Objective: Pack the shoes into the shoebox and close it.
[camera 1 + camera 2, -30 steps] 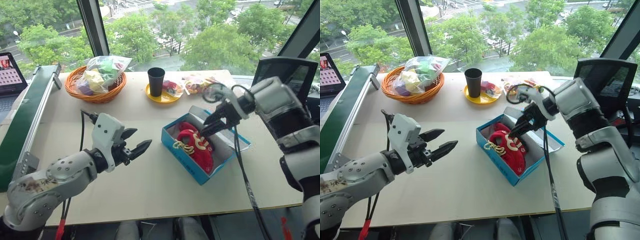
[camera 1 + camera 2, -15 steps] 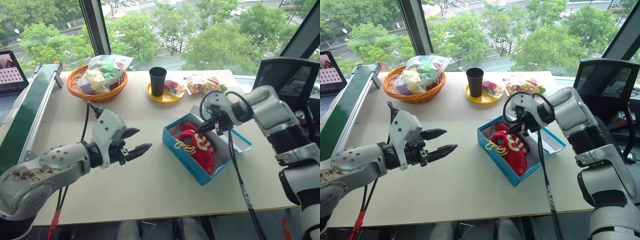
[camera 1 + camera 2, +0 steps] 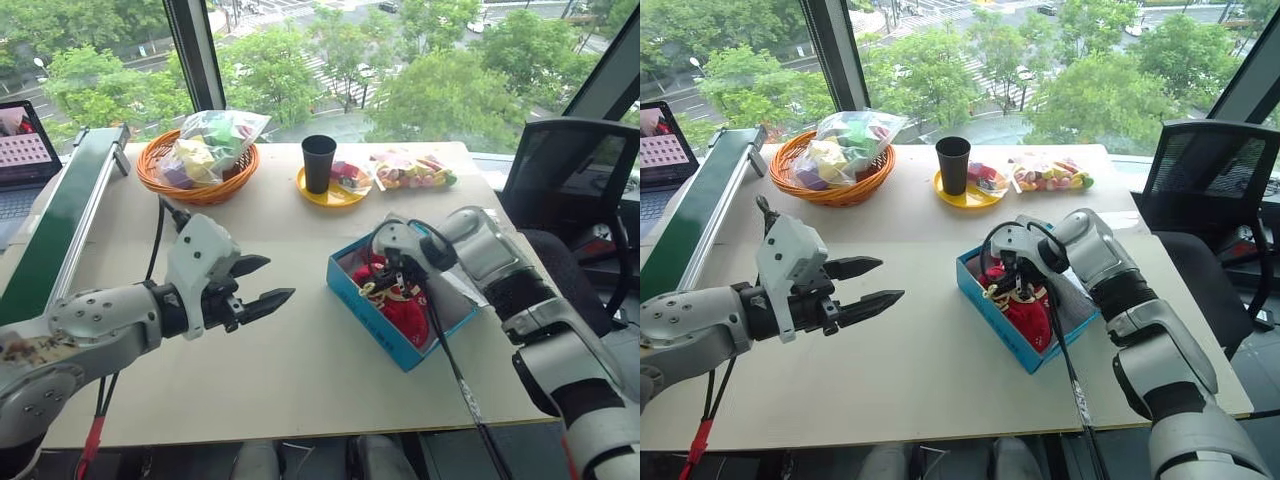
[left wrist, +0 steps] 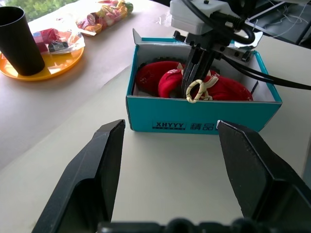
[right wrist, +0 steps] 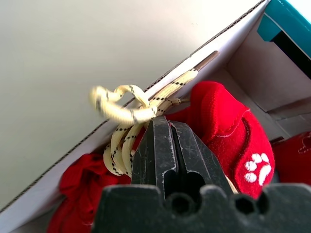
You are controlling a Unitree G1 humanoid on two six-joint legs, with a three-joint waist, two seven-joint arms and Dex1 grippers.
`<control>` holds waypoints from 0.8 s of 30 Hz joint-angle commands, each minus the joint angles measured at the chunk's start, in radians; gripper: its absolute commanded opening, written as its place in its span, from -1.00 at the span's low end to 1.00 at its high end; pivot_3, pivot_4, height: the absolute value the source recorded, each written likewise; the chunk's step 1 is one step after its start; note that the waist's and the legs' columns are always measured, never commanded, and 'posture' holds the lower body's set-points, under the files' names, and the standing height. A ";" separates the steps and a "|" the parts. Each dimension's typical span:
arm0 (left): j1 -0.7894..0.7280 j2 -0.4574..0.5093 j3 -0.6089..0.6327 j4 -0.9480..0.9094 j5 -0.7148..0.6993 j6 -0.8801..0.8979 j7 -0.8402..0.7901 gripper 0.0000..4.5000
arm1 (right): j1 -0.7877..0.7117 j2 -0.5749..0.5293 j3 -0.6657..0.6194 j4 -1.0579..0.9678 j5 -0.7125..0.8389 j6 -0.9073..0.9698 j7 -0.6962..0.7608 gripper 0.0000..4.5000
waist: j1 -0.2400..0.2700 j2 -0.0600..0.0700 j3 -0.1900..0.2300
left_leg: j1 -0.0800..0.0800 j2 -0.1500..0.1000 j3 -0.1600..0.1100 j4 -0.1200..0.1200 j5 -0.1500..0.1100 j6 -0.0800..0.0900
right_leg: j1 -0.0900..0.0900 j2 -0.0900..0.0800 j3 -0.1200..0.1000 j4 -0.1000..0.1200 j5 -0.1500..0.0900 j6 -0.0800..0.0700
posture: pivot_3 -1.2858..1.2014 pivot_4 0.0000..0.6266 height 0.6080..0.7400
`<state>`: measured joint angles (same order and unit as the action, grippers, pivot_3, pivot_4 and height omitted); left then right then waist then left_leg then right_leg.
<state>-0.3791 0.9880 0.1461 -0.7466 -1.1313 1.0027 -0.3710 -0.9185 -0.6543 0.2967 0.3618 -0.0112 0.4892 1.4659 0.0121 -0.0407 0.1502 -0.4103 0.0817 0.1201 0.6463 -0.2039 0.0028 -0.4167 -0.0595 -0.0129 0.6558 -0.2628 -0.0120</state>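
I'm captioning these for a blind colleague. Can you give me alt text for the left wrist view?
The right claw, shut, reaches down among the red shoes in the open blue shoebox, at a yellow lace loop. The left claw is open in front of the box.

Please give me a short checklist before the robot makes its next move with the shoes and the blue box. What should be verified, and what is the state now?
1. Both shoes inside the box: ok, the red pair lies within its walls.
2. Yellow laces tucked in: not ok, a loop hangs at the box edge.
3. Right gripper clear of the box: not ok, its shut jaws reach down among the shoes and laces.
4. Left gripper ready: ok, jaws open, apart from the box, on its left side.
5. Lid free to close: not ok, the right gripper is in the box.
6. Cup and plate away from the box: ok.
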 commanded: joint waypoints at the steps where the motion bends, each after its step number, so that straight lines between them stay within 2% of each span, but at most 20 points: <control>1: -0.034 -0.007 -0.036 0.018 0.044 -0.032 -0.067 0.43 | 0.022 -0.145 -0.134 -0.213 0.143 0.153 0.097 -0.99 | 0.001 0.000 0.000 | -0.004 0.000 -0.001 0.000 0.000 0.000 | -0.004 0.000 0.000 0.001 0.000 0.000 | 0.03 -0.52 0.95; 6: -0.116 -0.043 -0.121 0.098 0.133 -0.066 -0.166 0.43 | 0.166 -0.348 -0.251 -0.349 0.231 0.241 0.094 -0.99 | 0.006 0.000 0.000 | -0.006 -0.001 0.002 0.000 -0.001 0.002 | -0.005 0.000 -0.001 -0.002 -0.001 0.001 | 0.03 -0.52 0.95; 10: -0.168 -0.068 -0.175 0.157 0.203 -0.096 -0.249 0.43 | 0.389 -0.500 -0.309 -0.421 0.237 0.241 0.070 -0.99 | 0.001 0.000 0.000 | -0.006 -0.001 0.002 0.000 -0.001 0.002 | -0.005 0.000 0.000 -0.003 -0.001 0.001 | 0.03 -0.52 0.95; 13: -0.194 -0.087 -0.199 0.195 0.248 -0.116 -0.298 0.43 | 0.575 -0.540 -0.352 -0.467 0.265 0.266 0.041 -0.99 | -0.006 0.000 0.000 | -0.006 -0.001 0.002 0.000 -0.001 0.002 | -0.005 0.000 0.001 -0.002 -0.001 0.002 | 0.03 -0.52 0.95; 15: -0.214 -0.103 -0.222 0.219 0.277 -0.130 -0.332 0.43 | 0.691 -0.496 -0.389 -0.469 0.289 0.302 -0.020 -0.99 | -0.004 -0.001 0.000 | -0.005 -0.001 0.000 0.000 -0.001 0.002 | -0.004 0.001 0.002 -0.001 -0.002 0.002 | 0.03 -0.52 0.95; 17: -0.221 -0.111 -0.229 0.225 0.294 -0.133 -0.352 0.43 | 0.741 -0.441 -0.396 -0.436 0.283 0.283 -0.093 -0.99 | -0.004 -0.001 0.000 | -0.004 -0.001 0.000 0.001 -0.001 0.002 | -0.003 0.001 0.002 -0.001 -0.002 0.002 | 0.03 -0.52 0.95; 21: -0.219 -0.113 -0.215 0.220 0.309 -0.123 -0.370 0.43 | 0.708 -0.283 -0.420 -0.287 0.307 0.321 -0.246 -0.99 | -0.013 -0.001 0.000 | -0.004 -0.002 -0.002 0.003 -0.001 0.002 | -0.004 0.001 0.006 0.002 -0.002 0.003 | 0.03 -0.52 0.95; 24: -0.213 -0.110 -0.198 0.204 0.310 -0.105 -0.366 0.43 | 0.636 -0.161 -0.452 -0.082 0.295 0.279 -0.380 -0.99 | -0.014 -0.001 0.000 | -0.003 -0.002 -0.002 0.005 -0.001 0.002 | -0.003 0.001 0.005 0.004 -0.002 0.003 | 0.03 -0.52 0.95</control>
<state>-0.5830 0.8722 -0.0903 -0.5118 -0.8257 0.8962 -0.7340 -0.2467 -0.8422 -0.1048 0.1755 0.2803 0.7989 1.1683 -0.0023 -0.0418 0.1501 -0.4135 0.0800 0.1178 0.6513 -0.2044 0.0048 -0.4192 -0.0584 -0.0076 0.6594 -0.2648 -0.0087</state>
